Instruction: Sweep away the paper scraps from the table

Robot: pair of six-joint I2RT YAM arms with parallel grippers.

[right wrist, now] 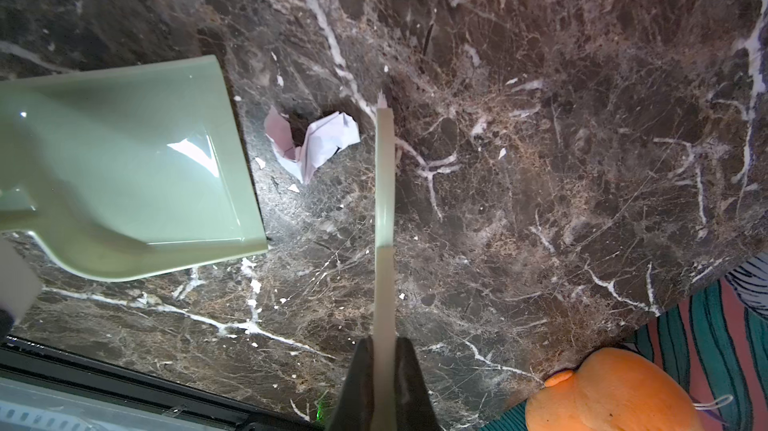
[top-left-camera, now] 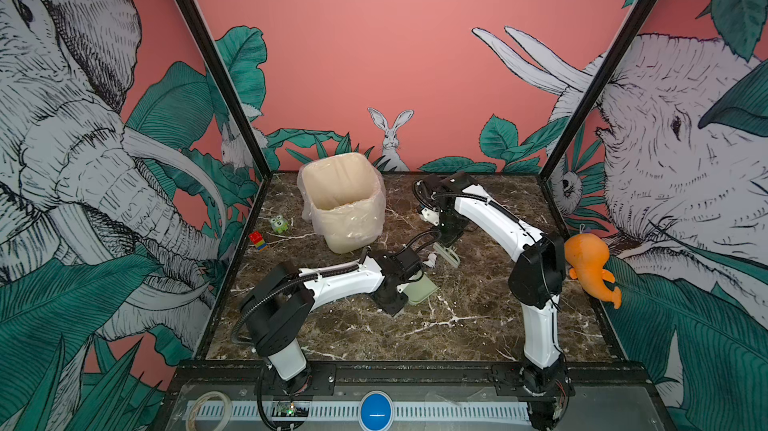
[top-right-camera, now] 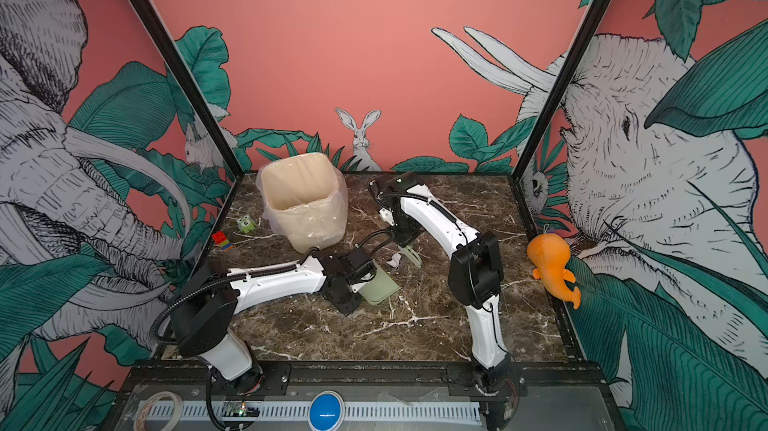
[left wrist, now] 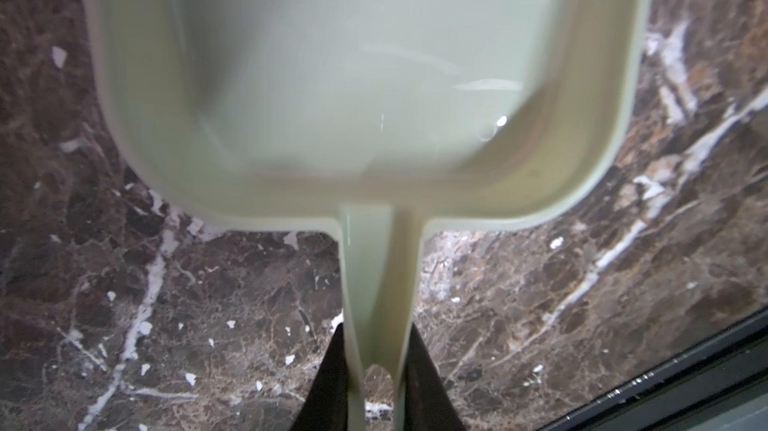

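A single white paper scrap [right wrist: 316, 142] lies crumpled on the dark marble table [top-left-camera: 478, 325], also visible in both top views [top-left-camera: 431, 259] [top-right-camera: 394, 260]. It sits between the open lip of a pale green dustpan [right wrist: 124, 167] and a pale green brush [right wrist: 384, 200], touching neither. My left gripper [left wrist: 377, 327] is shut on the dustpan's handle; the pan [left wrist: 353, 76] looks empty inside. My right gripper [right wrist: 384, 341] is shut on the brush, which points down at the table [top-left-camera: 448, 253]. No other scraps show.
A cream bin [top-left-camera: 343, 200] with a clear liner stands at the back left. A green owl figure [top-left-camera: 279, 224] and a red-blue-yellow block [top-left-camera: 257, 240] sit by the left edge. An orange plush [top-left-camera: 590, 267] hangs over the right edge.
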